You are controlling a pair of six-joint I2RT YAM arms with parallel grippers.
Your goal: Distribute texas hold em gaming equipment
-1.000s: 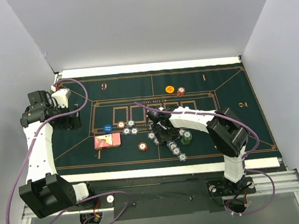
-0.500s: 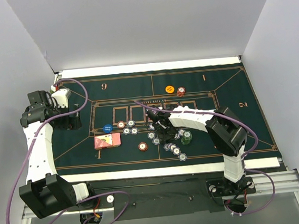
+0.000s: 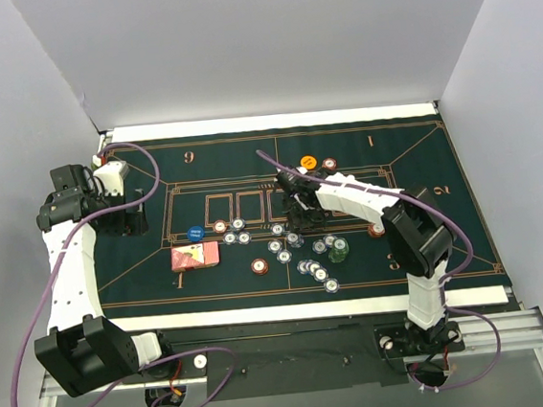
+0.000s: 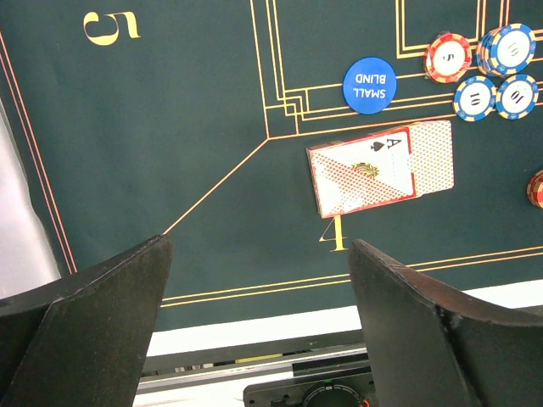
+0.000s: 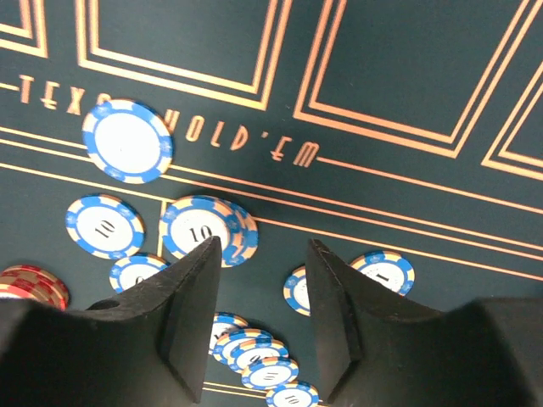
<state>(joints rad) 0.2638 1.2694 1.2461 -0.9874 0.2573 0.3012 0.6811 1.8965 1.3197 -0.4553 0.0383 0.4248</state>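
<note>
Poker chips [image 3: 284,256] scattered at 6 o'clock of right fingers [image 5: 191,322], apart, nothing between. Cards [image 3: 195,256] at chips' 9 o'clock. Left fingers [image 4: 110,314] wide apart, empty.

Loose blue-edged chips [image 3: 311,269] and a green stack [image 3: 338,248] crowd the mid-felt around the right gripper [image 3: 297,218]. On its far side stand the orange disc [image 3: 309,162] and a red stack [image 3: 329,164]. Leftward, the cards [image 3: 195,256] and the Small Blind disc [image 3: 195,233] lie in the way. Bare felt [image 3: 219,160] runs toward the 6.
</note>
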